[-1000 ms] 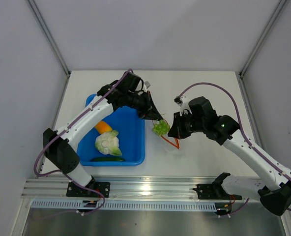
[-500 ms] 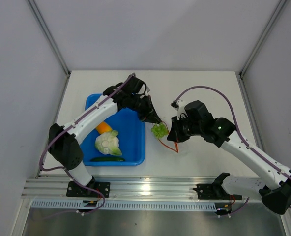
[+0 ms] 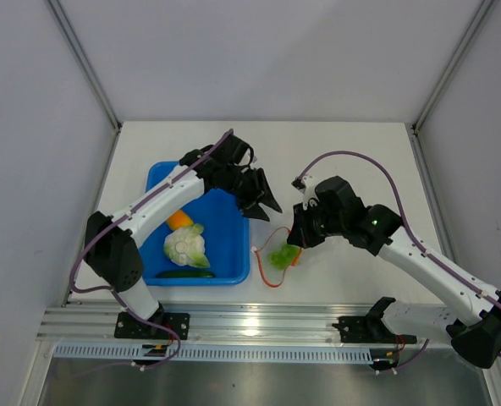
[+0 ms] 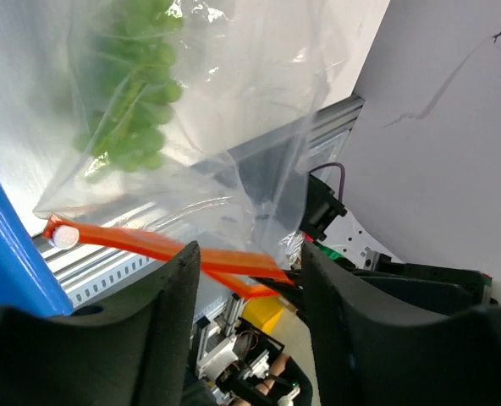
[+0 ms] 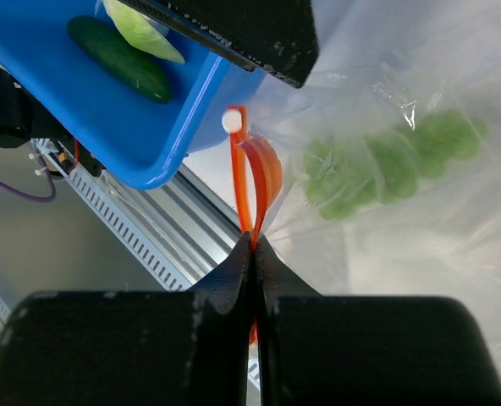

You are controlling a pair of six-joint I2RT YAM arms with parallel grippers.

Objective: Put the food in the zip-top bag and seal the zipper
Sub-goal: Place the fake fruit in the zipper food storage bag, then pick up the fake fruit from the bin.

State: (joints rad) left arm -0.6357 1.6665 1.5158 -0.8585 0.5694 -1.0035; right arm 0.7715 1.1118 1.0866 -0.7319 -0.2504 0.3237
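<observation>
The clear zip-top bag point(image 3: 270, 263) hangs from my right gripper point(image 3: 294, 239), which is shut on the orange-red zipper point(image 5: 254, 182) at the mouth. The green grape bunch point(image 3: 281, 255) lies inside the bag point(image 5: 454, 220). My left gripper point(image 3: 266, 206) stands open over the tray's right edge, above and left of the bag. In the left wrist view the zipper point(image 4: 140, 244) runs just beyond its parted fingers point(image 4: 149, 326), not pinched by them. The orange-yellow fruit point(image 3: 177, 218), cauliflower point(image 3: 185, 245) and cucumber point(image 3: 185, 273) lie in the blue tray.
The blue tray point(image 3: 230, 245) sits left of the bag, its right rim close to the zipper. An aluminium rail point(image 3: 259, 326) runs along the table's near edge. Grey walls close in the table on the left, right and far sides.
My left gripper has opened and let go of the bag's mouth. The bag with the grapes has swung down toward the near edge, held only by the right gripper.
</observation>
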